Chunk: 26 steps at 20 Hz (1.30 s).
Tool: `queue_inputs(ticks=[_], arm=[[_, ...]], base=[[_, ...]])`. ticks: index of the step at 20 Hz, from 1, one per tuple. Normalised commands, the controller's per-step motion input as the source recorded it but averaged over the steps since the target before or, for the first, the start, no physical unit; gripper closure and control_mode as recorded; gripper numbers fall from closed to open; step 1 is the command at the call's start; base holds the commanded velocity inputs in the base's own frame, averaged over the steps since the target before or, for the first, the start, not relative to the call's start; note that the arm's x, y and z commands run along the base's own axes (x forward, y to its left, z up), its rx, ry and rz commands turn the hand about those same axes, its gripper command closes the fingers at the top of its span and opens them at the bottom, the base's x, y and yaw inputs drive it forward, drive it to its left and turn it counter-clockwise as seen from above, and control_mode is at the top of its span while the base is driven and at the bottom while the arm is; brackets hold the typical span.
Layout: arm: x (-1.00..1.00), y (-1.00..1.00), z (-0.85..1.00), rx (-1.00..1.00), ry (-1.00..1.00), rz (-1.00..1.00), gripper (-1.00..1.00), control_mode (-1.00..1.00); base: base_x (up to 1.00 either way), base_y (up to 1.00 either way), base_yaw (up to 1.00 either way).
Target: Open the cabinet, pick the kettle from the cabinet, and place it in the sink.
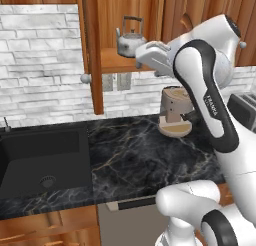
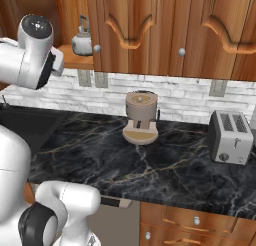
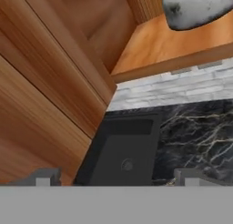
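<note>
The gripper (image 3: 116, 177) stands wide, its two finger tips far apart at the bottom corners of the hand view with nothing between them. In the left base view the white hand sits at centre right, raised level with the cabinet (image 1: 92, 50) shelf and just right of the kettle (image 1: 130, 38), not touching it. The jaws look spread ready to take the kettle's body or handle, which would suit an approach to the grasp. The cabinet's left door stands swung out, seen edge-on as a brown slab running down the upper middle of the left base view and covering the left half of the hand view, so the shelf is open to reach. The kettle stands upright near the shelf's front edge, at the upper left of the right base view and the upper right of the hand view. The sink (image 1: 20, 175) lies at the lower left, below the open door, well apart from the kettle. A coffee machine (image 2: 141, 117) and a toaster (image 2: 229, 136) rest on the marble counter (image 2: 150, 165).
</note>
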Motion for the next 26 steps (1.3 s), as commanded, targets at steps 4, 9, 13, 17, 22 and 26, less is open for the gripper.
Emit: queue_inputs(ticks=[4, 9, 13, 17, 22, 26], arm=[[-0.06, -0.26, 0.07, -0.28, 0.00, -0.20, -1.00, -1.00], [-0.06, -0.25, 0.05, -0.28, -0.01, -0.20, -1.00, -1.00], [-0.07, -0.29, 0.06, -0.23, -0.01, -0.20, -1.00, -1.00], [-0.01, -0.35, 0.03, -0.18, 0.00, -0.16, -1.00, -1.00], [0.00, -0.39, 0.02, -0.05, 0.00, -0.08, -1.00, -1.00], [0.03, -0.31, 0.04, 0.00, 0.00, 0.00, -1.00, -1.00]], base=[[0.00, 0.00, 0.00], [0.00, 0.00, 0.00], [0.00, 0.00, 0.00], [0.00, 0.00, 0.00], [0.00, 0.00, 0.00], [0.00, 0.00, 0.00]])
